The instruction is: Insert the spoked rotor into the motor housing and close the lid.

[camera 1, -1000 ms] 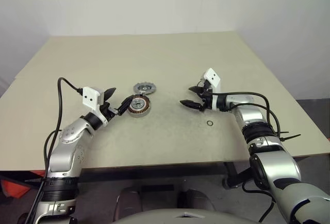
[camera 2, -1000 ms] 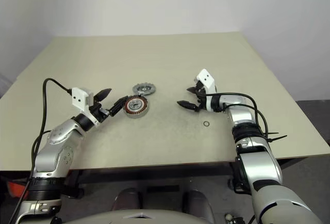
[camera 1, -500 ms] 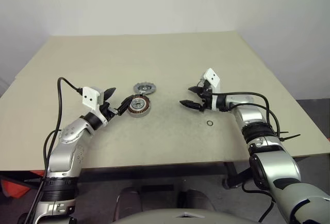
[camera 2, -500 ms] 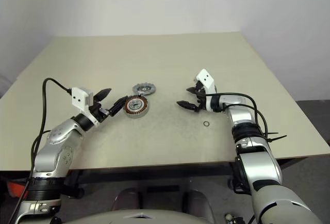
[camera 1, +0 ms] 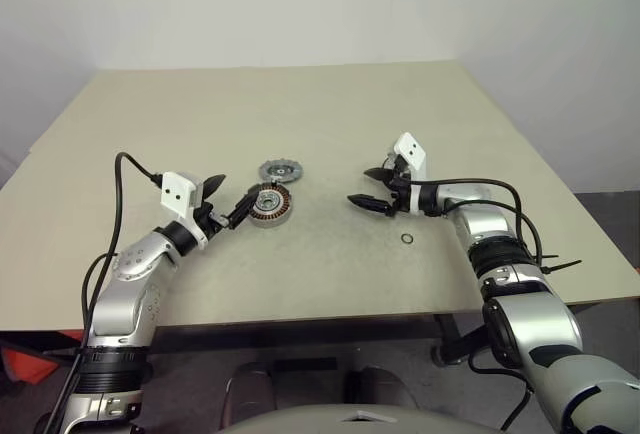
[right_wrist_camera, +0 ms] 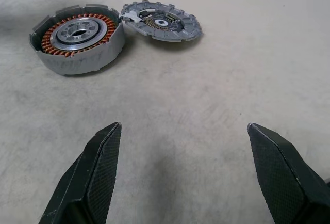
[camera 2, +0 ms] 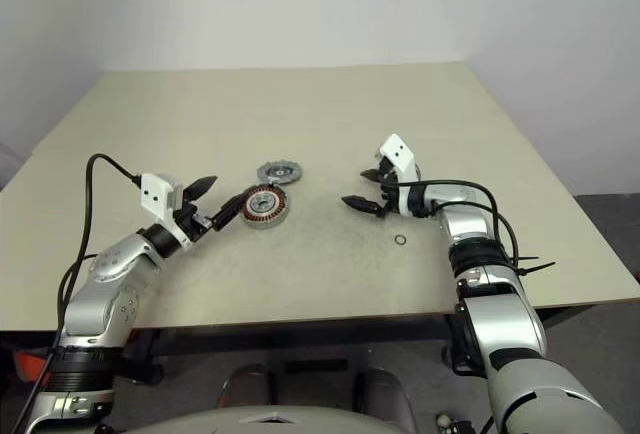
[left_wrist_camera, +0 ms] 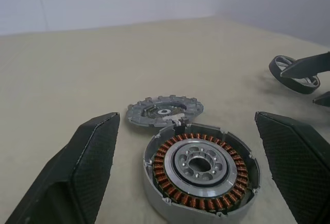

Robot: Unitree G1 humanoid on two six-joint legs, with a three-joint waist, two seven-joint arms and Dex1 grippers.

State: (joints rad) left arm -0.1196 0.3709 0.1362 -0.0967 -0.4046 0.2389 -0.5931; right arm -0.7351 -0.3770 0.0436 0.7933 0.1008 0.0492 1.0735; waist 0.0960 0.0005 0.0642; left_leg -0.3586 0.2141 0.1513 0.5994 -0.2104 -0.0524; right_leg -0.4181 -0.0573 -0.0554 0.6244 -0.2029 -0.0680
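- Currently the motor housing (camera 1: 269, 204) is taken as the landmark; it sits on the table (camera 1: 300, 114), open side up, copper windings and silver centre exposed.
- Lid is seen lying flat on the table just behind the housing, on its far side, rim touching or nearly touching the housing wall; actual contact cannot be resolved.
- Left gripper (camera 1: 228, 201) is spread wide with nothing held; its fingers straddle the housing's near-left side, one fingertip just beside the housing wall.
- Right gripper (camera 1: 372, 188) is also spread wide and empty, parked well to the right of the housing, pointed toward it.
- Key relation: the rotor lies far to the right of the housing, by the right gripper's fingers; from the right gripper the rotor is approached clear of the housing.
- Left arm is judged nearer to the housing, right arm nearer to the rotor; right arm has the less obstructed line to the rotor.
- Rotor is round, so no long axis is to be aligned; it is flat, so an edge pick is likely needed.
- Small dark ring (camera 1: 407, 240) is noted well right of the housing, near the right gripper.
- No brand, label or legible writing is found.
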